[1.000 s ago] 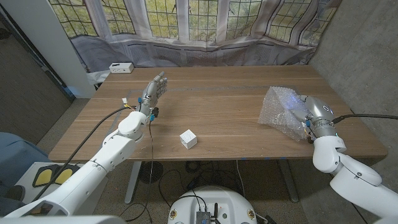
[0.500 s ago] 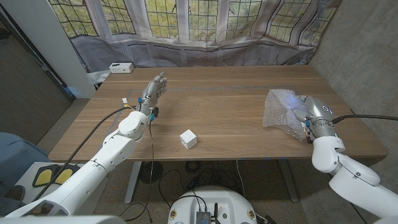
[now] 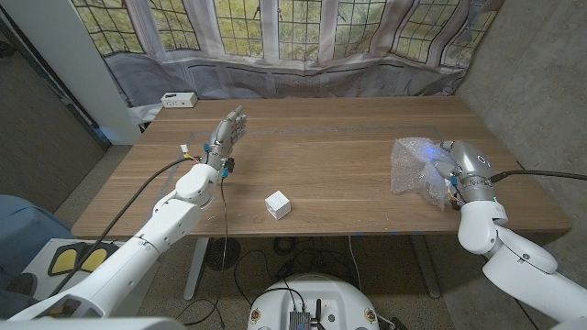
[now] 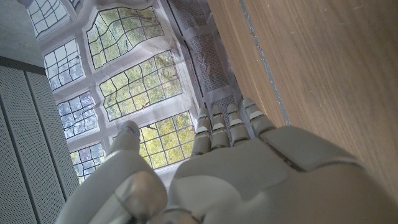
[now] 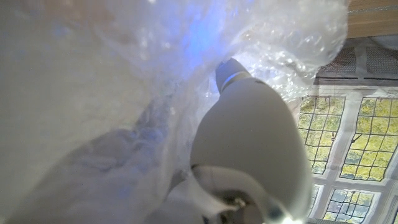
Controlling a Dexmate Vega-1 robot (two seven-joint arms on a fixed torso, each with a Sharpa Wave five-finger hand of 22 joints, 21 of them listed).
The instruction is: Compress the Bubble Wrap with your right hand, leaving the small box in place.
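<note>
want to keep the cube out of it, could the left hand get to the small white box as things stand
Probably yes. The left hand is raised and holding nothing, and only bare table lies between it and the small white box.

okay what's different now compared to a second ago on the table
The bubble wrap has bunched up smaller, its left edge drawn in toward the right hand, which grips it and has kept squeezing. The small box and the raised left hand have stayed put.

- Head camera: high above, facing down across the worktop [image 3: 348,147] toward the windows [image 3: 275,27].
- Left wrist camera: close behind its robot hand [image 4: 249,174], sharing worktop and windows.
- Right wrist camera: pressed against bubble wrap [image 5: 93,93].
</note>
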